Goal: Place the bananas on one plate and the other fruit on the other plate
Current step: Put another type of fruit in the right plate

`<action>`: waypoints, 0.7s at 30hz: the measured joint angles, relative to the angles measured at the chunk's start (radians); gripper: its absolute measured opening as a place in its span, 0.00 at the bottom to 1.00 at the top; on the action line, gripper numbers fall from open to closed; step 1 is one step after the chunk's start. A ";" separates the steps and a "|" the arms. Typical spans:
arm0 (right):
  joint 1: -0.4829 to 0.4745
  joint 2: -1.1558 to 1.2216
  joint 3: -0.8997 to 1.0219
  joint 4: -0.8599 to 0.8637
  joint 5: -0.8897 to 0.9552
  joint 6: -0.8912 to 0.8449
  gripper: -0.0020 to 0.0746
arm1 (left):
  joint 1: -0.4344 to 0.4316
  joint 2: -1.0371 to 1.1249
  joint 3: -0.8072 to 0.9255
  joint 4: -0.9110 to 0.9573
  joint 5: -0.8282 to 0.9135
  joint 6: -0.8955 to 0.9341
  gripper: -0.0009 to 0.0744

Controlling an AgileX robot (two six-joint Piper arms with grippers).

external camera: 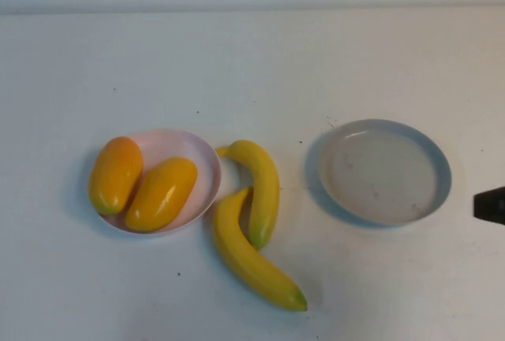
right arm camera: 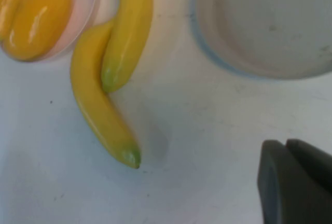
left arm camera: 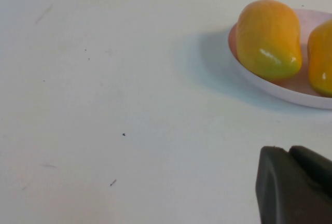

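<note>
Two yellow bananas lie on the table between the plates: one [external camera: 259, 187] [right arm camera: 127, 32] upright in the high view, the other [external camera: 251, 256] [right arm camera: 98, 105] slanting toward the front. Two orange-yellow mango-like fruits [external camera: 115, 174] [external camera: 162, 192] [left arm camera: 268, 38] rest on the pale pink plate [external camera: 207, 169] [left arm camera: 290, 90] at the left. The grey-blue plate [external camera: 439, 169] [right arm camera: 207, 32] at the right holds nothing. My right gripper [external camera: 490, 204] [right arm camera: 286, 145] sits shut at the right edge, just right of that plate. My left gripper [left arm camera: 288, 151] is shut, over bare table beside the pink plate; the high view does not show it.
A white table [external camera: 252, 73] carries everything, with a pale wall behind its far edge. Small dark specks mark the tabletop [left arm camera: 123, 134].
</note>
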 joint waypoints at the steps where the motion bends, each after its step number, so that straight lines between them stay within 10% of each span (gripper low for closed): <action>1: 0.031 0.046 -0.023 0.000 -0.005 0.000 0.00 | 0.000 0.000 0.000 0.000 0.000 0.000 0.01; 14: 0.470 0.552 -0.382 -0.196 -0.036 0.153 0.03 | 0.000 0.000 0.000 0.000 0.000 0.000 0.01; 21: 0.501 0.832 -0.702 -0.205 0.083 0.173 0.30 | 0.000 0.000 0.000 0.000 0.000 0.000 0.01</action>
